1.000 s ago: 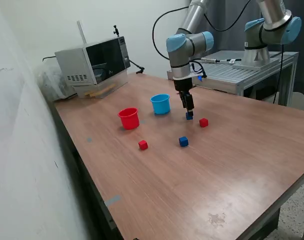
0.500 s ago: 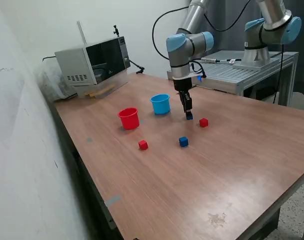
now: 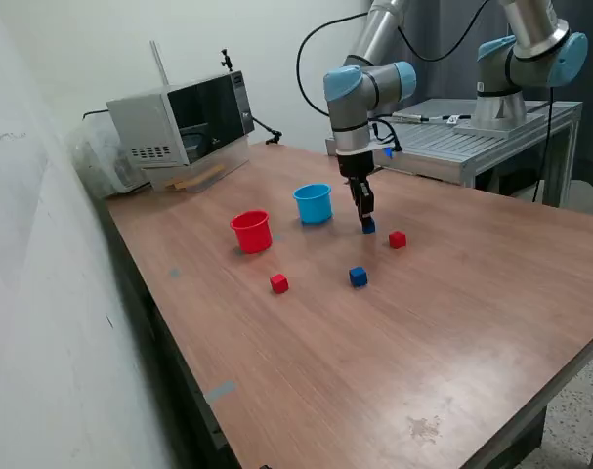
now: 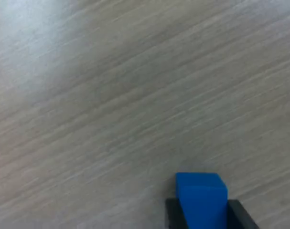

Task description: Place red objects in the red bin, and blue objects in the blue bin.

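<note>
The pincer (image 3: pixel 367 221) hangs point-down from the arm over the middle of the counter (image 3: pixel 452 322), and it is closed on one blue cube (image 3: pixel 369 227); the wrist view shows that cube (image 4: pixel 201 198) seated between the two dark fingers (image 4: pixel 172 215), with bare wood grain beneath it and no contact with the surface discernible. The relation that governs the coming move is the bearing from the held cube to the blue bin (image 3: pixel 314 203). In the exterior view the bin stands near the pincer, offset toward the exterior view's left and slightly toward the far edge of the counter where the microwave (image 3: pixel 184 122) sits. The bin stands upright with its mouth open upward, so the move is judged to be a short lift, a sideways carry over the rim, then a release. The cube has no long axis, so wrist rotation should not matter. The red bin (image 3: pixel 251 232) stands to the exterior view's left of the blue bin, nearer the front edge, and must not be overshot to. A second blue cube (image 3: pixel 359 277) lies nearer the front edge, with one red cube (image 3: pixel 398 239) just beside the pincer on the exterior view's right and another red cube (image 3: pixel 278 283) well apart, nearer the red bin.
</note>
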Robot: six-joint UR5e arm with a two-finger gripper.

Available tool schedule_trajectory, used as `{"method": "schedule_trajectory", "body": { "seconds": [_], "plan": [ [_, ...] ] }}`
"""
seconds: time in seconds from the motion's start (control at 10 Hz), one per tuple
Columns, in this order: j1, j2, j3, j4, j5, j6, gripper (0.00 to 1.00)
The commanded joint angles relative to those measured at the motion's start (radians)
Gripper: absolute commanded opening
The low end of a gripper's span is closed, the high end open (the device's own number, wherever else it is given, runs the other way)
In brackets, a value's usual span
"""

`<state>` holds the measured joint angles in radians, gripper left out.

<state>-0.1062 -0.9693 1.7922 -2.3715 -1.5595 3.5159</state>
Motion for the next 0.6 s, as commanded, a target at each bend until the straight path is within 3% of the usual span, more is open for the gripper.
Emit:
{"method": "schedule_trajectory", "body": {
  "seconds": [0.0,0.3,0.5],
  "plan": [
    [-0.003,-0.046,-0.002,0.011,0.003,-0.037,0.0],
    [-0.001,-0.184,-0.005,0.089,0.006,-0.124,0.0],
    [-0.009,-0.209,-0.031,0.124,0.001,-0.167,0.0]
  ]
}}
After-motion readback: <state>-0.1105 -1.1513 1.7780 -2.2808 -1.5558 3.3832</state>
